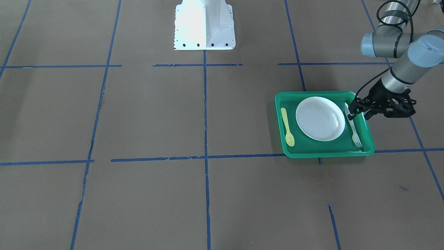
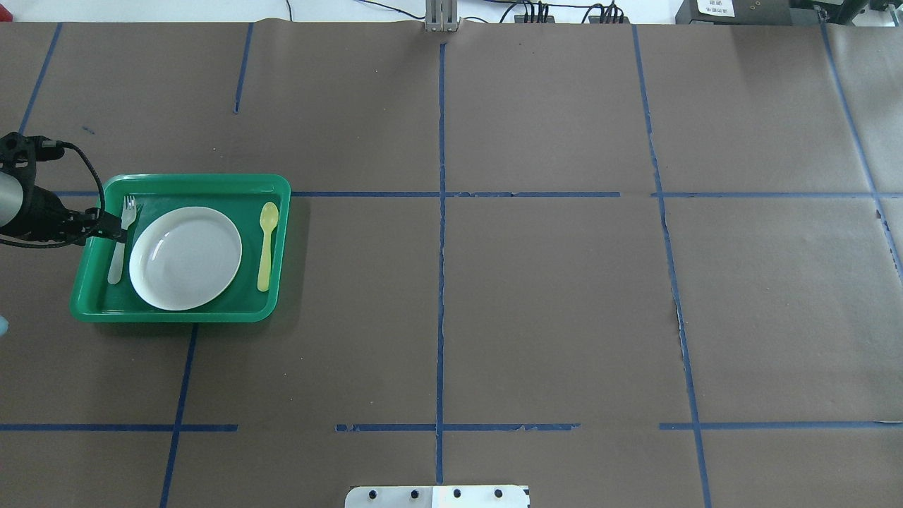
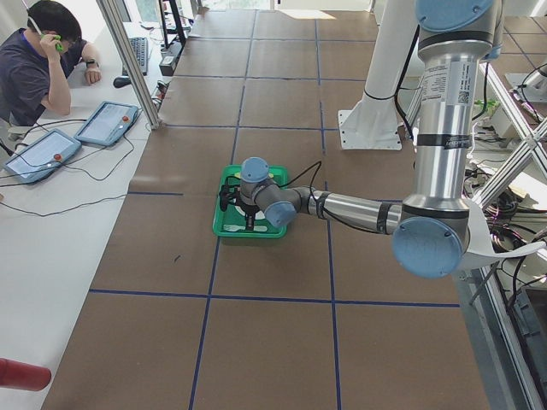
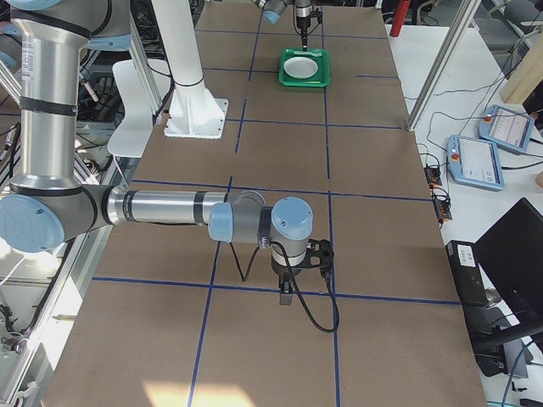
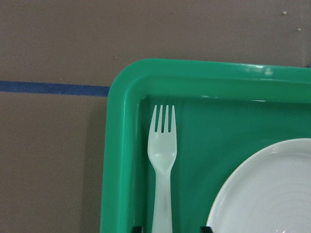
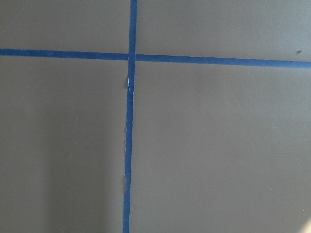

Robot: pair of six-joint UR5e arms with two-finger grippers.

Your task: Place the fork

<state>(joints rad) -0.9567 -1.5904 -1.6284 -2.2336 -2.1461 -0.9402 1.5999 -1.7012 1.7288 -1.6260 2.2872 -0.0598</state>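
The pale whitish fork (image 5: 163, 165) lies flat in the green tray (image 5: 116, 145), tines toward the tray's far rim, between the tray wall and the white plate (image 5: 272, 194). It also shows in the overhead view (image 2: 116, 257) and the front view (image 1: 353, 130). My left gripper (image 2: 114, 229) hovers low over the fork's handle, open. In the left wrist view its two fingertips (image 5: 137, 228) stand apart on either side of the handle. My right gripper (image 4: 287, 295) shows only in the exterior right view, above bare table far from the tray; I cannot tell whether it is open or shut.
A yellow spoon (image 2: 266, 243) lies in the tray (image 2: 176, 314) on the plate's (image 2: 185, 257) other side. The robot's white base (image 1: 204, 24) stands at the table's robot side. Blue tape lines cross the brown table. An operator sits beyond the table's left end.
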